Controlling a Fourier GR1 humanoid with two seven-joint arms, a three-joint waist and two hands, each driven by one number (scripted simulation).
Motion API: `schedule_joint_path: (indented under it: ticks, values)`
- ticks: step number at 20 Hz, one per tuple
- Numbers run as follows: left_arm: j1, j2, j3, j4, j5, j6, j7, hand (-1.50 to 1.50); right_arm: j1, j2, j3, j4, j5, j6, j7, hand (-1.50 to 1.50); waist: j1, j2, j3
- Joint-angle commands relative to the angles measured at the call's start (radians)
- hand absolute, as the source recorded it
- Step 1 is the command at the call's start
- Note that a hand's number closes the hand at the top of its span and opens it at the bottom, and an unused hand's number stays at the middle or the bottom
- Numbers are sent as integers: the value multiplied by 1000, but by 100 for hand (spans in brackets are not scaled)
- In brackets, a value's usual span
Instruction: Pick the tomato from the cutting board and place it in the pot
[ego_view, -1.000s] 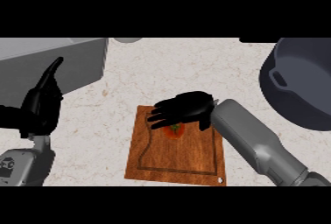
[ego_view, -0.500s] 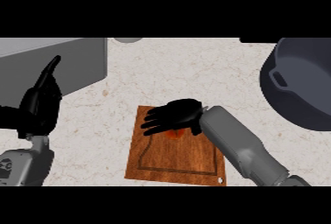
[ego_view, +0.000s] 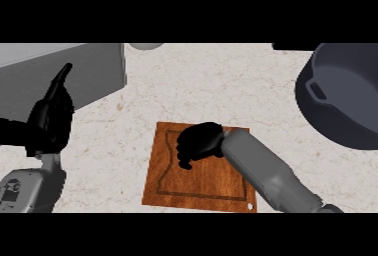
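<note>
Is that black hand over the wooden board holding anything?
Cannot tell: the right hand is curled down over the cutting board, hiding whatever lies beneath.

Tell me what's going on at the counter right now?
The right hand is down on the cutting board, fingers curled over the spot where the tomato would be; the tomato itself is hidden, so a grasp can't be confirmed. The pot sits at the right edge. The left hand rests open at the left, fingers up.

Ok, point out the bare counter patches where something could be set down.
Free counter lies between the cutting board and the pot, and above the board. A narrower strip runs between the board and the left hand. The board's upper part is crowded by the right hand.
</note>
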Motion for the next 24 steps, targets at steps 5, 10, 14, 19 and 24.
schedule_joint_path:
  ticks: [5,10,14,19,24]
  values:
    - [5,10,-3,-48,-3,-35,3,0,113,30,14,-40,17,-120,-101,150,-3,7,10]
    - [-27,-36,-20,24,-38,-7,-44,0,114,-6,-64,-123,-27,-177,-87,150,-20,8,10]
    - [-5,-9,-13,-23,-22,-28,-16,0,48,-66,-246,-114,-135,-92,124,150,-18,8,10]
    - [28,0,29,-36,-17,10,-20,0,40,-134,-478,30,-209,-129,578,150,-83,27,7]
    - [62,-2,23,-60,-21,13,-29,0,-37,-192,-629,92,-231,-260,944,150,-70,15,-2]
